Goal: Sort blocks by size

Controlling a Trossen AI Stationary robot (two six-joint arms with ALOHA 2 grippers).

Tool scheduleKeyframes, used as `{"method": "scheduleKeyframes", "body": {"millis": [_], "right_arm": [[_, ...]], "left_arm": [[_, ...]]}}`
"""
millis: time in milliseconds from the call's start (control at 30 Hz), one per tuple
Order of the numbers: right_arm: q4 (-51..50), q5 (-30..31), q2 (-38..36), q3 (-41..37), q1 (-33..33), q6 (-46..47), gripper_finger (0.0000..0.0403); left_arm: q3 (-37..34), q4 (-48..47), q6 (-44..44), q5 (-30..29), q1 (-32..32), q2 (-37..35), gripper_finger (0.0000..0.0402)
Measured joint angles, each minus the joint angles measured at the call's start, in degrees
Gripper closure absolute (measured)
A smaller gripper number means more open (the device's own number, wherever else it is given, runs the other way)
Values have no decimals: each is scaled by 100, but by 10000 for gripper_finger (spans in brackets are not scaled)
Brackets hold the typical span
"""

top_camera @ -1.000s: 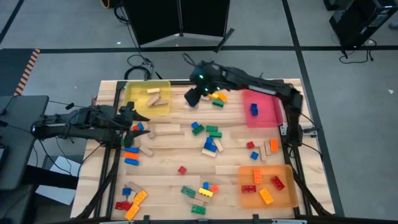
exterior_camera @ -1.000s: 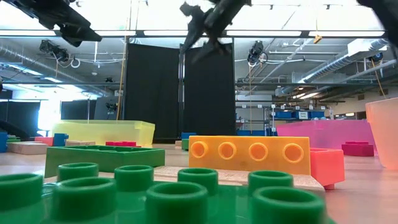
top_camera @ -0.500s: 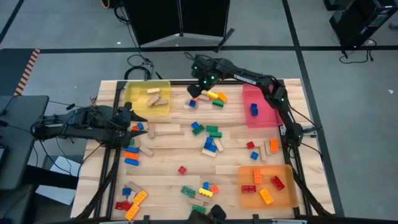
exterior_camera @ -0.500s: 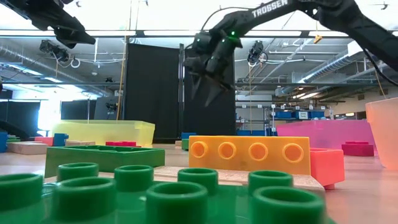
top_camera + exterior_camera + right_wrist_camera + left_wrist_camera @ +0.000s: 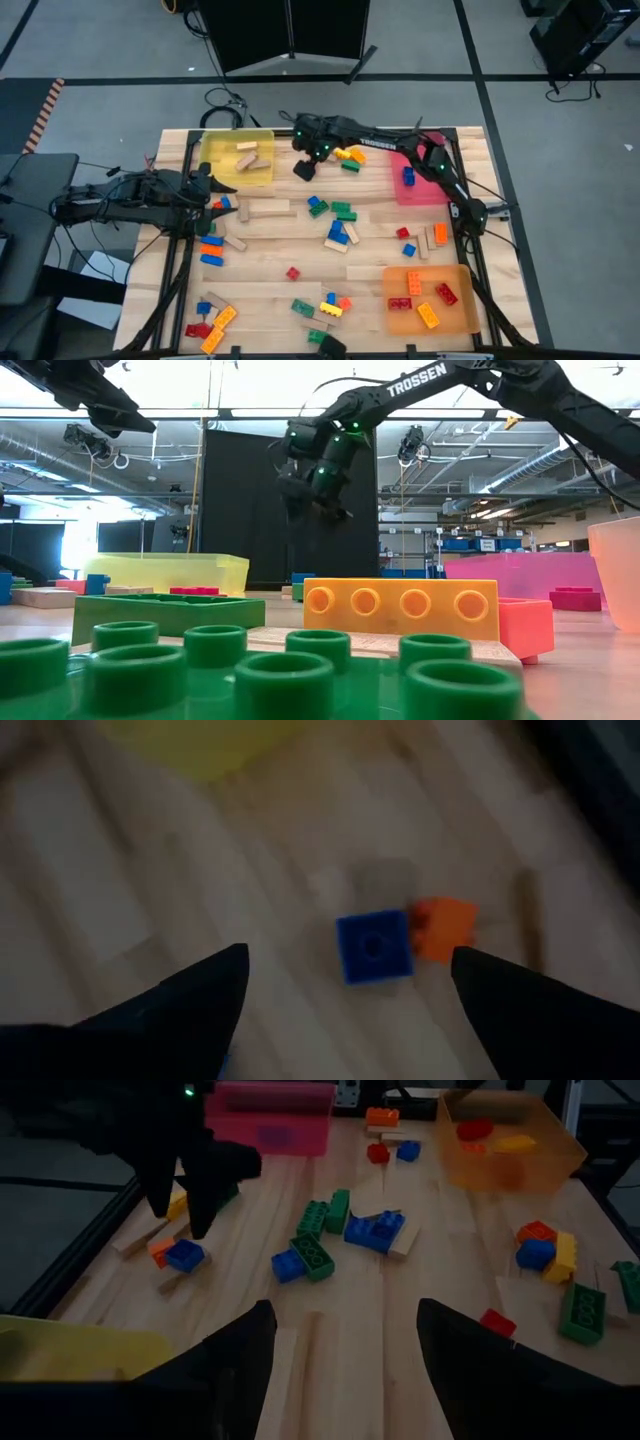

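The blocks lie scattered over the wooden table [image 5: 270, 275]: studded bricks in several colours and plain tan wooden pieces. My right gripper [image 5: 304, 170] hangs open, pointing down, just right of the yellow tray [image 5: 238, 158]. Below its spread fingers lie a small blue brick [image 5: 374, 946] and, flat on the table beside it, an orange piece [image 5: 443, 928]; the fingers touch neither. The left wrist view shows the same blue brick [image 5: 185, 1256] under the dark right gripper [image 5: 185, 1190]. My left gripper [image 5: 345, 1350] waits open at the table's left edge, holding nothing.
The yellow tray holds tan wooden blocks. A pink tray [image 5: 432, 185] at the far right holds a blue brick. An orange tray [image 5: 468, 300] at the near right holds red and orange bricks. Loose clusters lie mid-table [image 5: 340, 232] and at the near left corner [image 5: 212, 320].
My right gripper has come down from high above the table and moved toward the yellow tray, tipping its fingers more steeply downward. It now hangs low over the small blue brick. No block has moved.
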Motion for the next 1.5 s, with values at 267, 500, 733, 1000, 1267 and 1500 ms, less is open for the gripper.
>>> {"method": "scheduleKeyframes", "body": {"millis": [267,500,733,1000,1267,1500], "right_arm": [[-1540,388,54,0,-350,734,60],[-2300,370,54,-32,-705,1066,78],[-2360,158,50,-506,-749,1046,91],[-1736,178,52,-1167,-588,867,108],[-1623,48,54,-1290,-515,869,127],[-1063,48,54,-1290,-513,869,132]], "left_arm": [[0,0,-22,-40,0,0,149],[0,3,-42,-106,0,0,149],[0,4,-46,-107,0,0,149],[0,0,-153,-105,0,0,149],[0,-5,-157,-105,0,0,149],[0,-5,-173,-30,0,0,149]]}}
